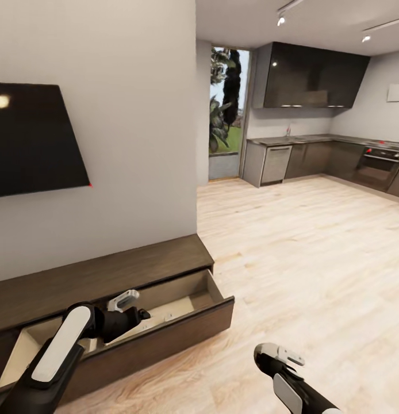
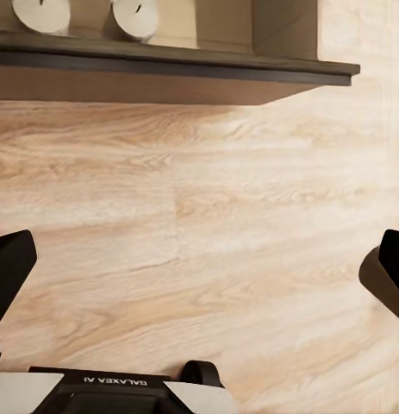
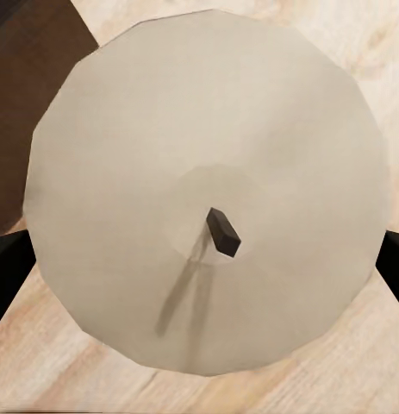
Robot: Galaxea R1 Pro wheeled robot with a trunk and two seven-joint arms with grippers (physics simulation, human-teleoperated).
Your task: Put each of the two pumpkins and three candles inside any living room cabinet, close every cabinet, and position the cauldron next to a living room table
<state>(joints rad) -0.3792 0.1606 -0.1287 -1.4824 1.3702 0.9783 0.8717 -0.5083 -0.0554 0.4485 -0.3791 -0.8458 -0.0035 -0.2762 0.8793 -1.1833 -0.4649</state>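
Observation:
The long dark-brown cabinet (image 1: 107,270) stands under the wall with one drawer (image 1: 165,336) pulled out, its pale inside showing. Two white candles (image 2: 42,13) (image 2: 135,15) stand inside that drawer behind its front edge. My left gripper (image 1: 135,305) hovers above the drawer front, open, its fingers (image 2: 9,267) wide apart with only floor between them. My right gripper (image 1: 294,356) hangs low over the floor to the right of the drawer, shut on a third white candle (image 3: 208,129) with a dark wick. The pumpkins, the cauldron and the table are out of view.
A black TV (image 1: 33,138) hangs on the wall above the cabinet. Pale wood floor (image 1: 303,259) runs right and back to a dark grey kitchen (image 1: 314,155) with an oven (image 1: 378,167). A glass door (image 1: 225,103) sits beyond the wall corner.

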